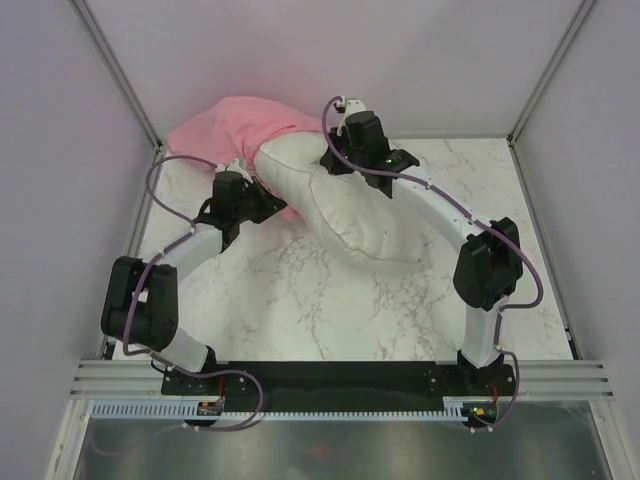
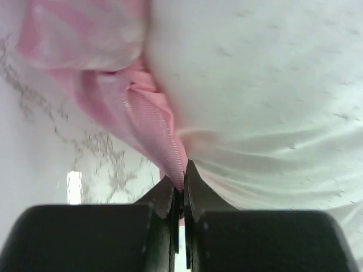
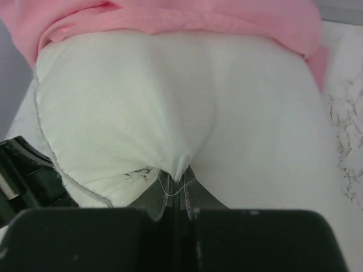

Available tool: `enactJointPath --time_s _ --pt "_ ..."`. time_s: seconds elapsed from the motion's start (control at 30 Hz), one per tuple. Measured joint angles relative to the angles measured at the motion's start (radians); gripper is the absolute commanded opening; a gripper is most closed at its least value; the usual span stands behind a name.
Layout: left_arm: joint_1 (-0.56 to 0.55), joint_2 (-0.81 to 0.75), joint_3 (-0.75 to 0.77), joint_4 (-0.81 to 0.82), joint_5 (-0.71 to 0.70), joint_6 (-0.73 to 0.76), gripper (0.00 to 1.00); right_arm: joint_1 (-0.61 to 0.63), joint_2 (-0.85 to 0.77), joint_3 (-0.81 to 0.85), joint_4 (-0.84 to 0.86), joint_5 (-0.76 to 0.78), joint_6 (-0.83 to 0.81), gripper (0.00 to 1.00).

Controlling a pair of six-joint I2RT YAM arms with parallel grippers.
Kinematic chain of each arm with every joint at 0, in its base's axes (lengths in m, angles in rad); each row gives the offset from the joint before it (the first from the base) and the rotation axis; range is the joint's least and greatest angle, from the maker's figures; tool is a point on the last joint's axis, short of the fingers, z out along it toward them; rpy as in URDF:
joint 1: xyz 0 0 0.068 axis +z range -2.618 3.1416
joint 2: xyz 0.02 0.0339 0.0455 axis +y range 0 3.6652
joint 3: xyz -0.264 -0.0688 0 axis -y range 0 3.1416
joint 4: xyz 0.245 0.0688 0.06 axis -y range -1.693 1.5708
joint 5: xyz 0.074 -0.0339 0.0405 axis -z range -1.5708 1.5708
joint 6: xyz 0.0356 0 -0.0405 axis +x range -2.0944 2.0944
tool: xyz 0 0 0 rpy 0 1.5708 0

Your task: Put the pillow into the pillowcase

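Observation:
The white pillow (image 1: 345,205) lies at the back middle of the table, its far end tucked inside the pink satin pillowcase (image 1: 235,125), which is bunched at the back left. My left gripper (image 1: 268,200) is shut on the pillowcase's lower hem (image 2: 167,141), right beside the pillow (image 2: 266,85). My right gripper (image 1: 335,150) is shut on a pinch of the pillow's fabric (image 3: 170,113) near its far edge; the pillowcase (image 3: 187,17) covers the pillow's end just beyond. The pillow's tag is not visible.
The marble table (image 1: 300,300) has metal frame posts (image 1: 120,70) at its back corners, with white walls behind them. Both arm bases sit on the black rail (image 1: 340,378) at the near edge.

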Motion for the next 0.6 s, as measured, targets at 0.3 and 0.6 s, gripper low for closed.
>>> enactJointPath --time_s 0.3,0.6 --pt "0.04 -0.312 -0.217 -0.179 0.039 0.065 0.02 0.24 0.0 0.053 -0.071 0.322 -0.257 0.27" --pt "0.044 -0.317 -0.286 -0.189 0.072 0.074 0.02 0.244 -0.179 -0.126 -0.037 0.142 -0.344 0.77"
